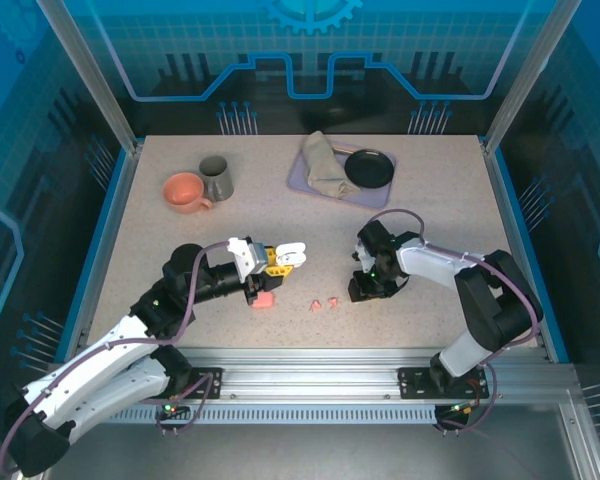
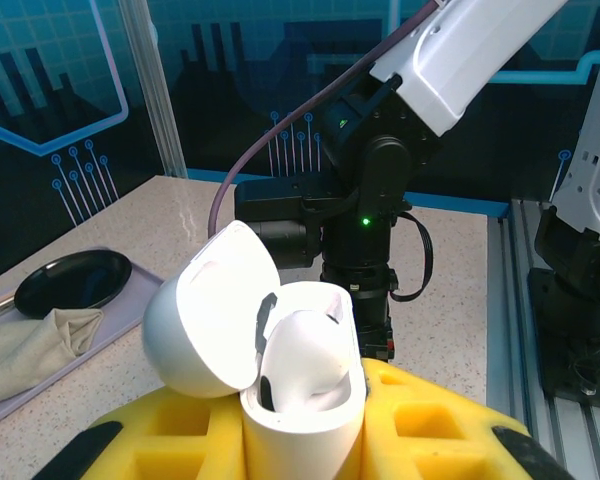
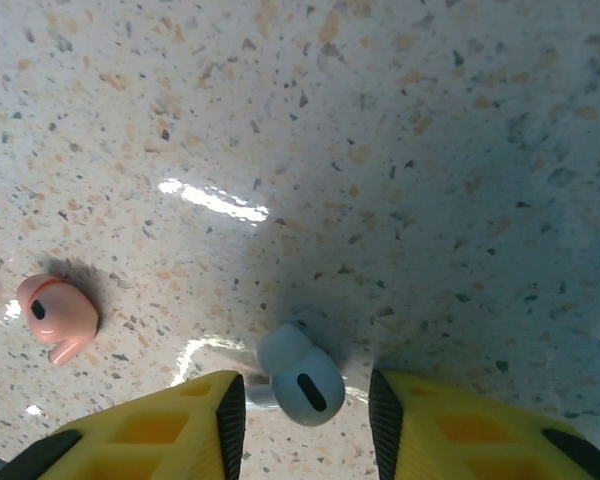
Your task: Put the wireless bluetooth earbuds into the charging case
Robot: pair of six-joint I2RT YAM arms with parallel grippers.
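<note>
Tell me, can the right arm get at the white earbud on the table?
Probably yes: the white earbud lies on the table between the open yellow fingers of the right gripper, with nothing in the way.

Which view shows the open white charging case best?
Left wrist: the charging case sits close and central, lid hinged open, with what looks like a white earbud seated inside, gripped by the left claw. Top external shows it as a small white shape at that claw's tip.
</note>
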